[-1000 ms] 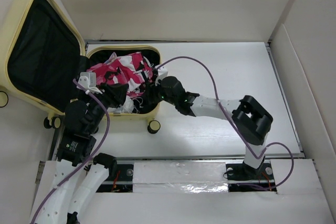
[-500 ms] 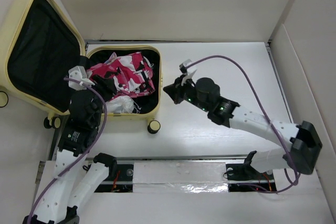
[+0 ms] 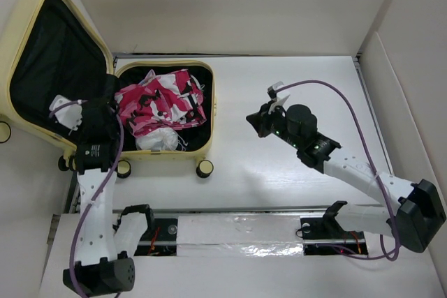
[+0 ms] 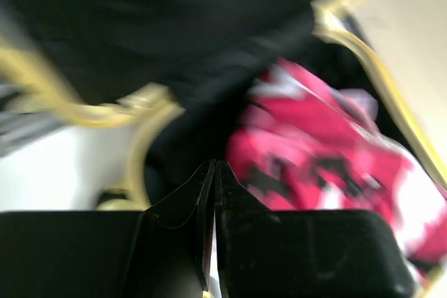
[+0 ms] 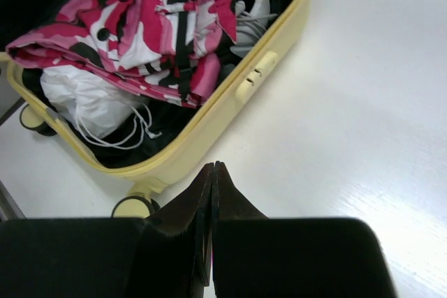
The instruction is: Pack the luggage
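I see the yellow suitcase open at the far left corner of the table, with pink camouflage clothes and a white bag packed inside. My left gripper and right gripper are closed and empty. I judge only shutting the lid remains.

Far left on table: luggage, opened leftward; clothing inside, bag before clothing.

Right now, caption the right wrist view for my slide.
Shut right gripper above the white table, facing the open luggage packed with pink camouflage clothing.
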Tool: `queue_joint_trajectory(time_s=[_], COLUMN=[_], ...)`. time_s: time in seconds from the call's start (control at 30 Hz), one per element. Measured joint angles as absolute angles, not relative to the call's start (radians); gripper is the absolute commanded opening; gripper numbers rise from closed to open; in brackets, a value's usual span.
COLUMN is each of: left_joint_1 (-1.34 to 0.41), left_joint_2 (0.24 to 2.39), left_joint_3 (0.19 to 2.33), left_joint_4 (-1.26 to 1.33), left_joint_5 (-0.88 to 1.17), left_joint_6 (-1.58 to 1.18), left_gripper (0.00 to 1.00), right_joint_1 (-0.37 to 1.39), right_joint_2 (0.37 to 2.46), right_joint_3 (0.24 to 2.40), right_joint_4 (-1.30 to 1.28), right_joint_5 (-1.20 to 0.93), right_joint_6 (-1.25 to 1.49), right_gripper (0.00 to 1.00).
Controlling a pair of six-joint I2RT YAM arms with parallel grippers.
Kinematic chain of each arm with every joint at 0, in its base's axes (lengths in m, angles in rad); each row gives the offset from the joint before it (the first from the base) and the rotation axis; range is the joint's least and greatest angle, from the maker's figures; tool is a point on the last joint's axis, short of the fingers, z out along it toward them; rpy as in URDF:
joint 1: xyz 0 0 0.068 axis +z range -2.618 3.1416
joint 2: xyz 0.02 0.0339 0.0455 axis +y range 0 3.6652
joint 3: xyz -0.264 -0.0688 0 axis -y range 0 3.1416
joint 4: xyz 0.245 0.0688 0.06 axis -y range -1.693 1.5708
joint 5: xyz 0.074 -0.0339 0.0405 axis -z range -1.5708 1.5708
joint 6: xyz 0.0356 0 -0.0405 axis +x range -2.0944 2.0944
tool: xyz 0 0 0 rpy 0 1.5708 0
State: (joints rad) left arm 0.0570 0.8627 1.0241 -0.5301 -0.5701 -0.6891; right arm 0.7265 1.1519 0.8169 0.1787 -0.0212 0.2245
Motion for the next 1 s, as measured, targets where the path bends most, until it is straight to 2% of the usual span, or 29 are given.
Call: queue_joint_trajectory(time_s=[0.13,0.17,0.27,0.3,0.37,0.63,0.87,1.0], left_joint_1=[0.16,0.161,0.162,0.164,0.165,0.189,0.225,0.225], left_joint_2=[0.805,0.792,0.79,0.798,0.815,0.924,1.052,1.095], left_joint_3=[1.024,1.026,1.057,1.079,1.122,1.2,1.22,1.244], left_joint_4=[-0.612,-0.632,-0.694,-0.712,-0.724,-0.718,-0.684,-0.649], left_joint_5=[-0.62,-0.647,-0.73,-0.757,-0.813,-1.027,-1.092,-1.118], left_joint_6=[-0.696,-0.694,-0.681,-0.674,-0.656,-0.563,-0.496,-0.448], left_gripper=[0.0,0.22,0.52,0.66,0.76,0.76,0.76,0.69], right_joint_1=[0.688,0.683,0.678,0.678,0.675,0.676,0.676,0.676], right_joint_2=[1.177,1.182,1.185,1.184,1.183,1.187,1.192,1.193], right_joint_3=[0.806,0.805,0.802,0.802,0.801,0.801,0.801,0.801], right_joint_4=[0.18,0.181,0.187,0.189,0.199,0.21,0.21,0.21], right_joint_5=[-0.086,-0.1,-0.138,-0.143,-0.163,-0.197,-0.199,-0.202], right_joint_6=[0.228,0.228,0.233,0.233,0.237,0.24,0.239,0.239], right_gripper=[0.01,0.02,0.04,0.05,0.06,0.08,0.08,0.08])
